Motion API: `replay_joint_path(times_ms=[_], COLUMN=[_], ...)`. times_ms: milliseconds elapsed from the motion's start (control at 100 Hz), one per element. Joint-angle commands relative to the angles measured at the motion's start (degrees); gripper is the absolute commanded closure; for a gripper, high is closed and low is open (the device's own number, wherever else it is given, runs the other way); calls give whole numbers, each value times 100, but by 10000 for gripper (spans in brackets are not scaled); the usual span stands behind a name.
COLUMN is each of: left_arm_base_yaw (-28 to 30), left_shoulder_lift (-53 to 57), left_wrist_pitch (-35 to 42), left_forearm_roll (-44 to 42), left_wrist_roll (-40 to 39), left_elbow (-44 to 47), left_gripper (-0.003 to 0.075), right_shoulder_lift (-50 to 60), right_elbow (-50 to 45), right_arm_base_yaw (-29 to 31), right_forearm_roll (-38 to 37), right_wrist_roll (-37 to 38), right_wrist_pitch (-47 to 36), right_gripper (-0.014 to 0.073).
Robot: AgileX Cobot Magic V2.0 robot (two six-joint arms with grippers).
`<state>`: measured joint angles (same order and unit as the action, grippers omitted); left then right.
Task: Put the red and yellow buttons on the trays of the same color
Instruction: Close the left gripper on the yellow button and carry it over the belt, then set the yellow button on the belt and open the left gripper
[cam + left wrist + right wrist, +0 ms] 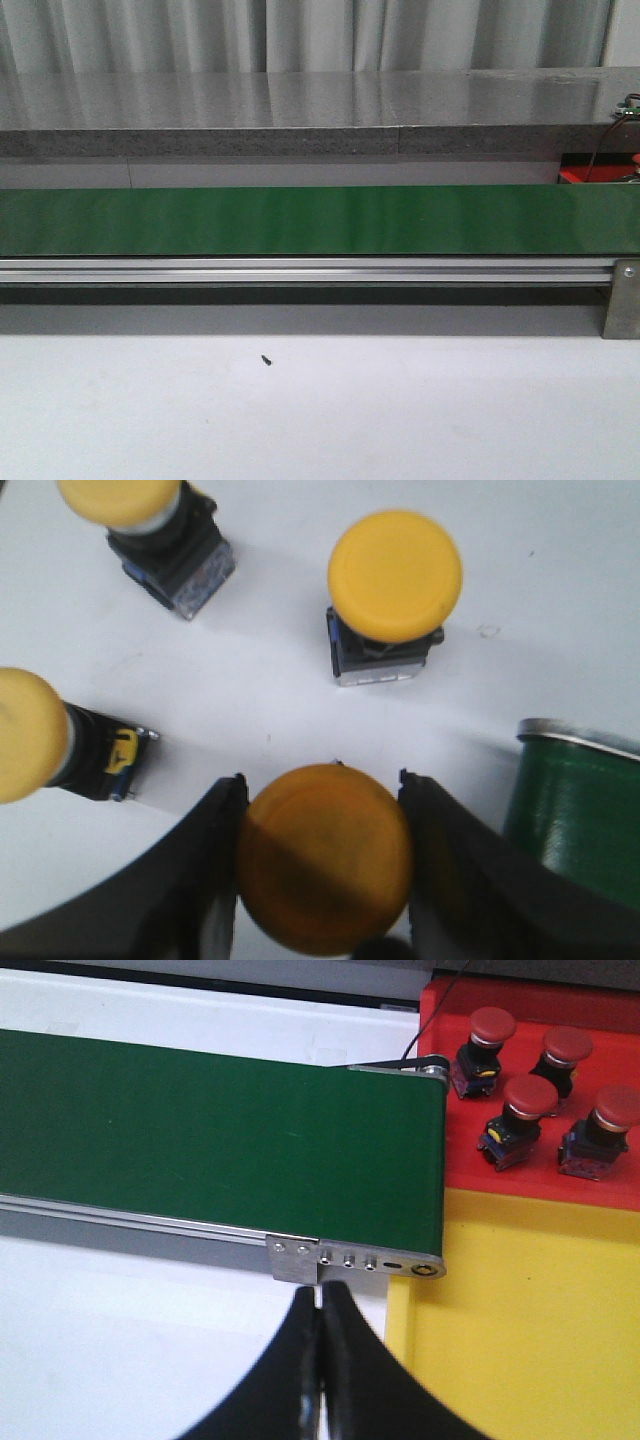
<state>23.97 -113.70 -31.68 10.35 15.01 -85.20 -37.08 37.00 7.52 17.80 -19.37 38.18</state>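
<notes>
Yellow supply: three loose yellow buttons sit on the white table in the left wrist picture, one at upper left (150, 525), one at the left edge (40, 738), one upright at upper centre (392, 595), probably staged beside the belt for feeding.
Left gripper (322, 865): at bottom centre its jaws pinch the cap of a fourth yellow button (322, 855), one on either side, a grip suited to lifting it onto the belt.
Green belt: its roller end (575, 815) shows at lower right of the same picture; across the front picture the belt (320, 220) carries nothing.
Right gripper (320, 1360): fingers pressed together, holding nothing, at bottom centre near the belt's far end, likely waiting.
Red tray (530, 1090): upper right, holding four red buttons (520, 1105).
Yellow tray (520, 1330): lower right, no button visible in it.
</notes>
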Motion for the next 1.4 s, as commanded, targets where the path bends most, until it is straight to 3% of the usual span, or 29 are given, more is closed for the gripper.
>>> replay_joint_path(times_ms=[0, 260, 480, 890, 1390], left_arm_base_yaw=[-24, -36, -90, -993, -1094], left_shoulder_lift=[708, 1619, 1759, 1759, 1668], left_wrist_pitch=[120, -689, -1477, -1304, -1222], left_forearm_roll=[38, 232, 490, 443, 294], left_wrist_roll=[-60, -60, -60, -48, 48], left_elbow=[-184, -184, -184, 10, 516], left_gripper=[568, 568, 568, 568, 567], right_shoulder_lift=[17, 17, 17, 17, 17], right_elbow=[141, 141, 141, 141, 141], right_arm_base_yaw=[8, 8, 8, 8, 8], right_forearm_roll=[91, 91, 91, 91, 91], right_wrist_roll=[-25, -25, -25, -25, -25], right_wrist_pitch=[-376, -376, -376, -376, -369], right_gripper=[662, 662, 662, 662, 662])
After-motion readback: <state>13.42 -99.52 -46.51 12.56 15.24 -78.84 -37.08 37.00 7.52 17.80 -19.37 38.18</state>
